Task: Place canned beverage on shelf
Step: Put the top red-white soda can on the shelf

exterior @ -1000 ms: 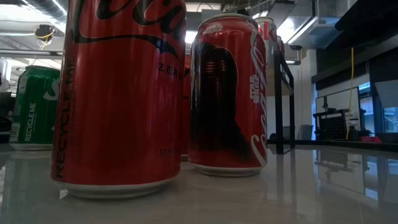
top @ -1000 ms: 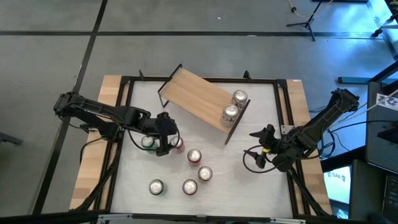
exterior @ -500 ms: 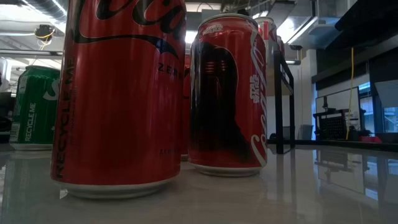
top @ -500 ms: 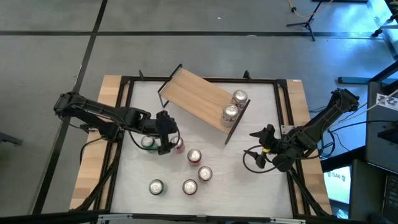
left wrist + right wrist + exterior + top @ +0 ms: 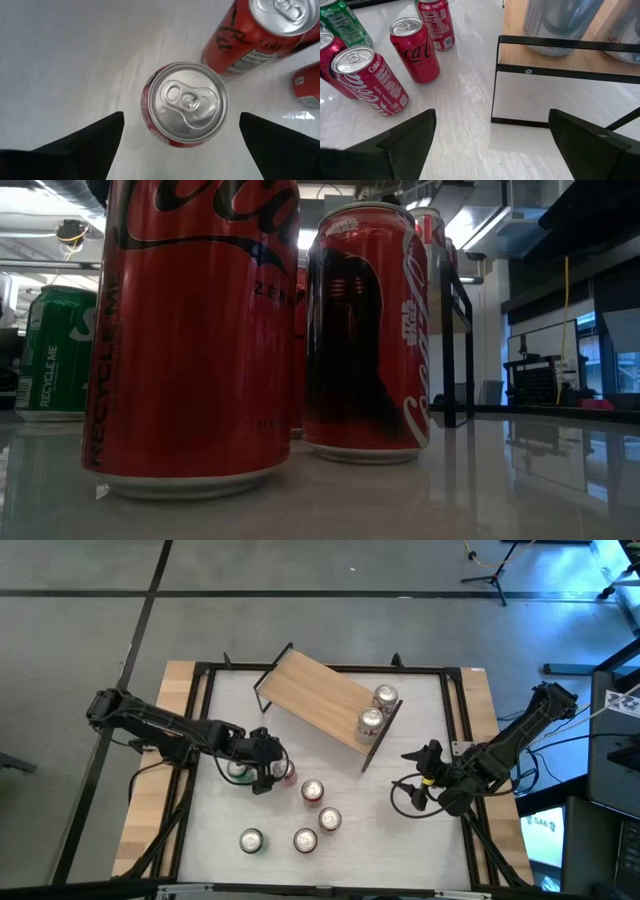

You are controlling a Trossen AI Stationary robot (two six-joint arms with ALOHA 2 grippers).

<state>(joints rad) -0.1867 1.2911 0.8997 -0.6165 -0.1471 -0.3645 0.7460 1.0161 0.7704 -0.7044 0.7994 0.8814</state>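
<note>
The near red can (image 5: 195,330) reads "ZERO" and "RECYCLE ME"; the green can (image 5: 55,350) "RECYCLE ME"

Red cans on one side, the shelf end on the other.
Two dark fingers (image 5: 585,145) spread wide over the pale glossy table (image 5: 465,125). Four upright red cola cans with silver tops (image 5: 370,80) (image 5: 415,50) (image 5: 436,22) stand close together, a green can (image 5: 345,22) beyond. The light-wood shelf board on a thin black metal frame (image 5: 545,60) carries two silvery cans (image 5: 560,25), probably, their tops cut off.
</note>
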